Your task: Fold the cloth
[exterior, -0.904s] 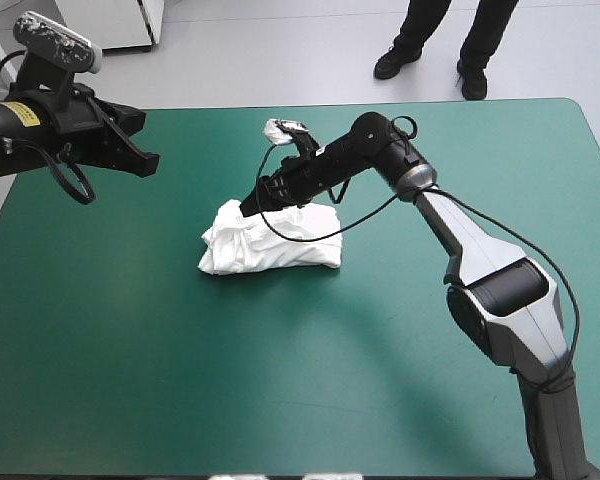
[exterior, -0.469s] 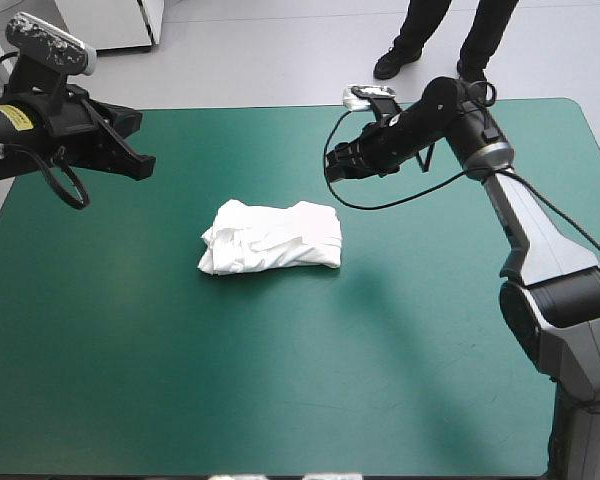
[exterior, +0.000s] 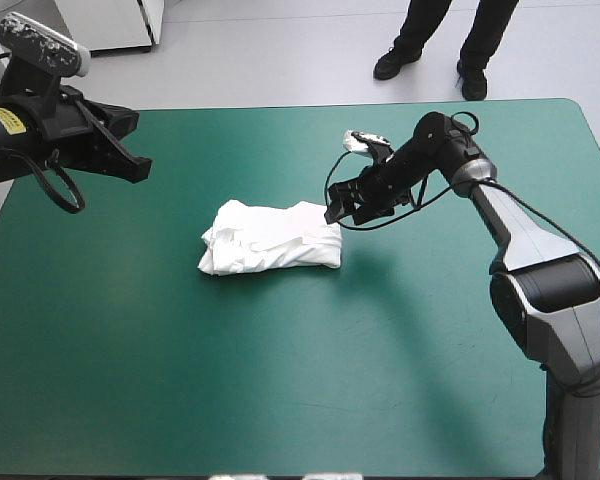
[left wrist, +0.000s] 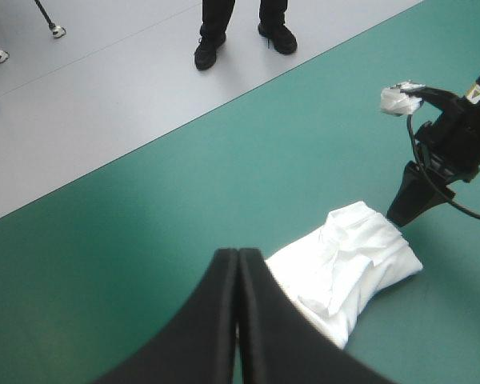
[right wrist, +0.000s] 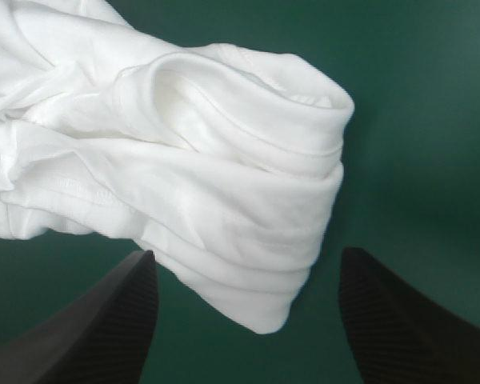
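Teal-green table [exterior: 280, 380], 1 folded white T-shirt [exterior: 270, 238], 2 pairs of jaws

The right claw [exterior: 332, 214], fingers spread wide, sits just beside the folded T-shirt [exterior: 270, 238] — its rounded corner lies straight ahead, in line with the gap, the only obstacle. Either side of that claw the teal-green table [exterior: 280, 380] lies bare. The left claw [exterior: 140, 170], fingers pressed together, is well apart from the T-shirt — open cover ahead of it.
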You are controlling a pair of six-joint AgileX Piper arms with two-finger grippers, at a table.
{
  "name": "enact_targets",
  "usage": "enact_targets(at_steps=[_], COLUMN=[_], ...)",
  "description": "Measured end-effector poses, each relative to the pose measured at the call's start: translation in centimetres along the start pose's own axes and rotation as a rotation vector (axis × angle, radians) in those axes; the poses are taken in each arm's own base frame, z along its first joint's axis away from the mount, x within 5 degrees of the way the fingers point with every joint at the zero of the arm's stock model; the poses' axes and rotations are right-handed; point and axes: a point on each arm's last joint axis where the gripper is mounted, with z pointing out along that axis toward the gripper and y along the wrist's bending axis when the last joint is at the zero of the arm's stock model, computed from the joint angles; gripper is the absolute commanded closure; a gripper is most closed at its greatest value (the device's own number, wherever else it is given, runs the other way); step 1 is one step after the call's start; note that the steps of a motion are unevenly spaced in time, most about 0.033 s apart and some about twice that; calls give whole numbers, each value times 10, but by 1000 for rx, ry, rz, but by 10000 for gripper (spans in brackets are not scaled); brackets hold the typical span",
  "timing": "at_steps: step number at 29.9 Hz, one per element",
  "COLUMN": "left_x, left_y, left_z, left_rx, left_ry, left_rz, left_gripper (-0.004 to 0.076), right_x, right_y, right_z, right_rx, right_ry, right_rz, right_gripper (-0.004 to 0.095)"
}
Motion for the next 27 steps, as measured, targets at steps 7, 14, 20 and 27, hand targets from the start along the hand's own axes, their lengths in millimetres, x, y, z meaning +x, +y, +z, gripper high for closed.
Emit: enact_targets(at_steps=[7,14,20,27], left_x=[0,0,0,0], left_y=[0,0,0,0], left_z=[0,0,0,0], left_rx=[-1,-1,-1,-1], left_ry=[0,1,0,0], left_rz=[0,1,0,0], left_gripper=[734,734,734,734], right_x=[-1,0,1,1], right_y=[-17,-17,-14,-16], right_z=[33,60,73,68], right_rx=[-53,-66,-39,66], right_ry=[41,64,73,72], right_rz=[47,54,32,38], right_gripper=[289,575,908,908])
